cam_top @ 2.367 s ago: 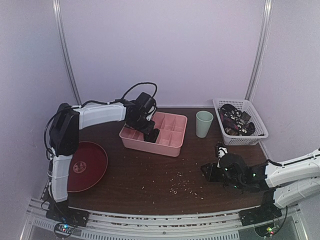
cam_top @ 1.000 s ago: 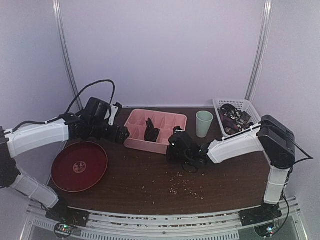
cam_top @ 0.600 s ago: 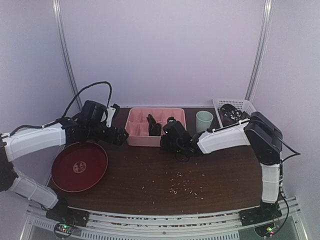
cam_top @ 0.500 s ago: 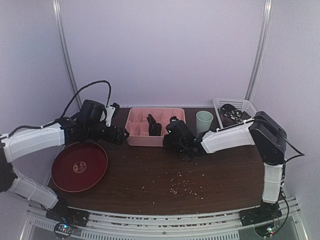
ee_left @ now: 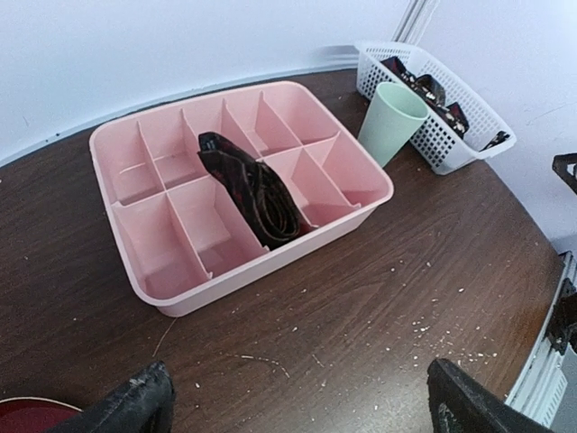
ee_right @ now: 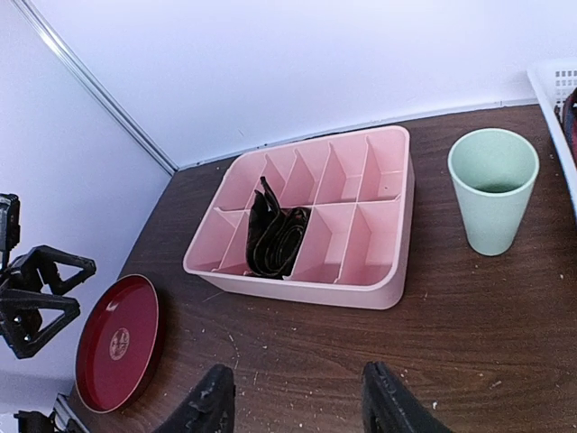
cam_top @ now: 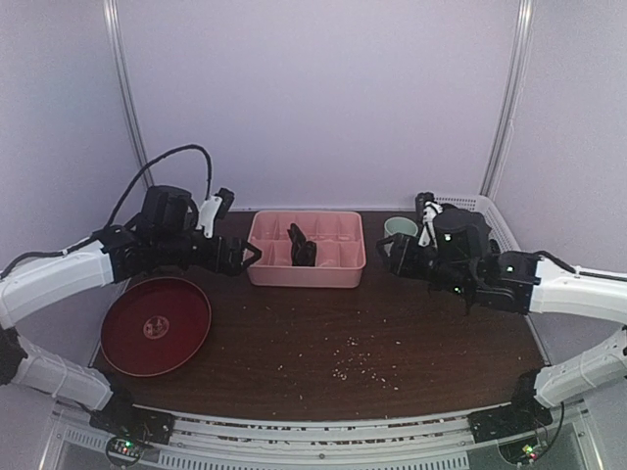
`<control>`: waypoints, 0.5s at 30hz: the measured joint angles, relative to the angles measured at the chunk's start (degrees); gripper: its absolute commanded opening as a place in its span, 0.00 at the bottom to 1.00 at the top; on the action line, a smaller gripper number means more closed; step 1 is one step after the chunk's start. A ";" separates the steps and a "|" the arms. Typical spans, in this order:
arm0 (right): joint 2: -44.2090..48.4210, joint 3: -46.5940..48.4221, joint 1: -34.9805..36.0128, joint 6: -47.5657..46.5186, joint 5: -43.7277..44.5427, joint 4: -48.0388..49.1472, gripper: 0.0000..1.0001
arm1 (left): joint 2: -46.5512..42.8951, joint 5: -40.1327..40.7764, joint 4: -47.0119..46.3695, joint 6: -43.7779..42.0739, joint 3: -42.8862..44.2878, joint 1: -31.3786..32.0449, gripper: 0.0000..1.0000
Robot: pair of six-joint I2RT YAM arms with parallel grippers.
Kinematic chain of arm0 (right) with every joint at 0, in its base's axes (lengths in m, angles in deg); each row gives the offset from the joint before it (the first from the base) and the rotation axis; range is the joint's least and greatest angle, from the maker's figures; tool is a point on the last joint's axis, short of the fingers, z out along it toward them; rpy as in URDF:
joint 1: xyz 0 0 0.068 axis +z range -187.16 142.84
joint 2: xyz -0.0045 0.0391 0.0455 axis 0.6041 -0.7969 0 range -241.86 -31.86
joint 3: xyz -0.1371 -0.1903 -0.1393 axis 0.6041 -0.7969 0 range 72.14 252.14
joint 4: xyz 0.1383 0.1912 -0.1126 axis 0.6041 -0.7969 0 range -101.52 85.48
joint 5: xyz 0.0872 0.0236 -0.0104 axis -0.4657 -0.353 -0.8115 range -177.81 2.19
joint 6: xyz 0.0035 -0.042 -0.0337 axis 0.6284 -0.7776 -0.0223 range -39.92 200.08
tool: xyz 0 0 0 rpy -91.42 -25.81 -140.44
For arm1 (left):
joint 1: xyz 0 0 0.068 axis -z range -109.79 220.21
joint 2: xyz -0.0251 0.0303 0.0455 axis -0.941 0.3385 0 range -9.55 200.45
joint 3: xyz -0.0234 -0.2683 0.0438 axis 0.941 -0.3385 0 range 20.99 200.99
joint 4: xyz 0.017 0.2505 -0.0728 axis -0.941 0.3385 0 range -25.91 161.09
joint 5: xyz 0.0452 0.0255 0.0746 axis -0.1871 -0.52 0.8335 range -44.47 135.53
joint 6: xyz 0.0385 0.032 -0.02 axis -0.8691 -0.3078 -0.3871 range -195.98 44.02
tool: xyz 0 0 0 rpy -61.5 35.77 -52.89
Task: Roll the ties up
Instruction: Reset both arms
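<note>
One dark tie [cam_top: 301,250] sits coiled in a middle compartment of the pink divided tray [cam_top: 304,279], with a loose end sticking up. It shows again as the tie [ee_left: 257,189] and the tie [ee_right: 278,236]. More ties [ee_left: 433,90] lie in the white basket [ee_left: 451,135] at the back right. My left gripper [cam_top: 250,255] hovers open just left of the tray, its jaws wide over bare wood [ee_left: 297,410]. My right gripper [cam_top: 390,259] is open and holds nothing, off the tray's right end, above the table [ee_right: 297,406].
A pale green cup [ee_right: 493,189] stands upright between tray and basket, close behind my right gripper. A red plate [cam_top: 155,325] lies at the front left under my left arm. Crumbs speckle the dark wooden table [cam_top: 353,357]. White walls close in the back and sides.
My right arm has drawn back to the right, away from the tray's front, and its jaws have widened. The pink tray now sits squarer to the back wall. My left gripper shifted slightly right.
</note>
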 measured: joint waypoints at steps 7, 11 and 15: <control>11.47 -1.70 0.04 1.36 1.44 -9.38 1.00 | -6.91 -4.24 -3.65 2.19 -0.07 0.02 0.98; 14.71 -2.86 0.04 1.51 1.75 -13.20 1.00 | -9.42 -4.55 -7.65 3.54 -2.29 0.00 0.98; 17.27 -3.43 0.04 1.70 2.56 -15.89 1.00 | -11.08 -4.46 -10.05 5.01 -7.28 0.00 0.98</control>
